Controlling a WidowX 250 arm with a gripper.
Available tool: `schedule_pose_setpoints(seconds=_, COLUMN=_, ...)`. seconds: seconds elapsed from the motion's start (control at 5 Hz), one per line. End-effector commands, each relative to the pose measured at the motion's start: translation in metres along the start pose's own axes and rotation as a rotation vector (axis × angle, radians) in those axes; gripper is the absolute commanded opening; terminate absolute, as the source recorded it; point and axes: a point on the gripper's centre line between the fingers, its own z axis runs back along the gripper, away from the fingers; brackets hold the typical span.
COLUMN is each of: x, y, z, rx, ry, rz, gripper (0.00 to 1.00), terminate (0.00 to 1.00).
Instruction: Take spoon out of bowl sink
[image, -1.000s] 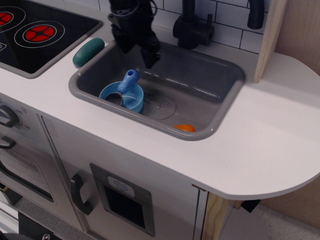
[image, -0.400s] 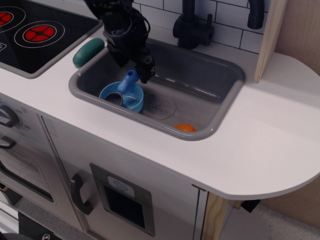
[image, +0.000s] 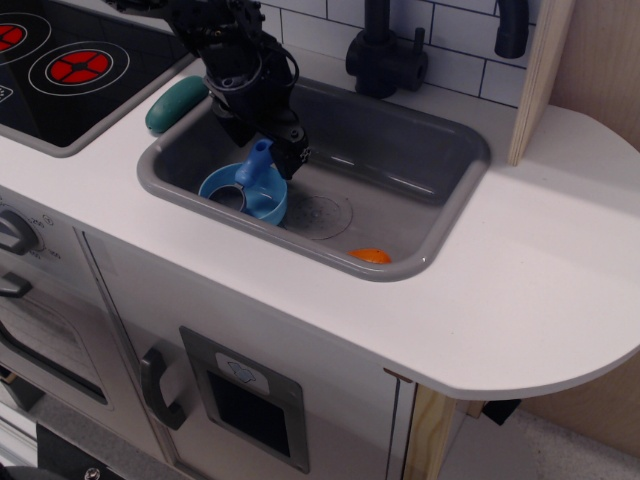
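While black claw (image: 272, 152) straddles handle tip, open jaws unclosed: chunky blue-handled grey-cupped toy spoon (image: 256, 172) leans in shallow light blue plastic bowl (image: 244, 194), grey rectangular sink (image: 410, 190), handle raised for pinch

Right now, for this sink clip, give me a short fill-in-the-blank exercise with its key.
1. The spoon has a blue handle and rests in the light blue ____.
2. The bowl sits at the ____ end of the sink.
3. The small piece by the sink's front wall is ____.
4. The gripper is right at the spoon's ____.

Missing words: bowl; left; orange; handle
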Motion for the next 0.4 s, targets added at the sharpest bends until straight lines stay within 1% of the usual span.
schedule_pose_setpoints(seconds=0.0, x=0.0162, y=0.0052, z=0.0067, rx=0.06, ry=-0.042, rz=0.034, gripper=0.0, terminate=0.0)
schedule_pose_setpoints(seconds=0.2, x=0.0216, y=0.0129, z=0.0131, rx=0.064, ry=-0.052, rz=0.048, gripper=0.0, terminate=0.0)
